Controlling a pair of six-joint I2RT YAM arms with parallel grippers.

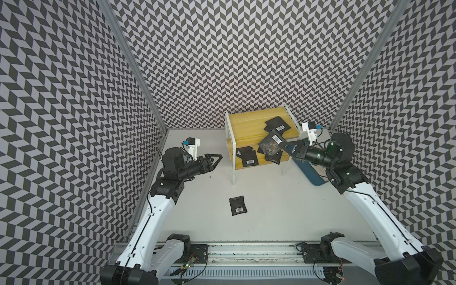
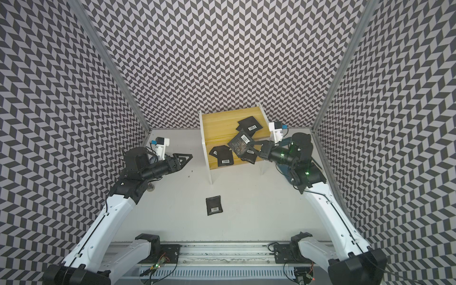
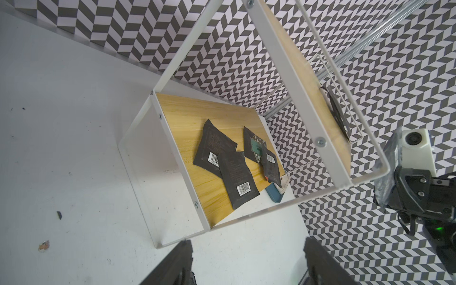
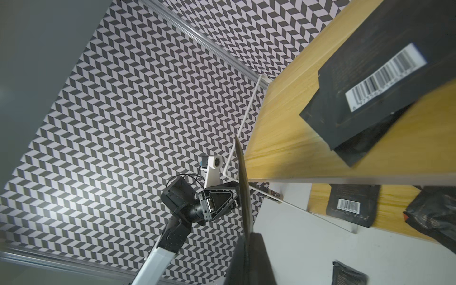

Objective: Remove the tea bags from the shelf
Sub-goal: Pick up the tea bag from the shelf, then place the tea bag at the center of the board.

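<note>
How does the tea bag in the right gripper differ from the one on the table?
The held tea bag hangs tilted in the air; the table tea bag lies flat. The right gripper pinches the held tea bag; nothing touches the table tea bag. Both are black with barcodes.

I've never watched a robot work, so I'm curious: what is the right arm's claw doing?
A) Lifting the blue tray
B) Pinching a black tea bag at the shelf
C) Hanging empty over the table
B: the right claw is shut on a black tea bag with a barcode, held up at the shelf.
</note>
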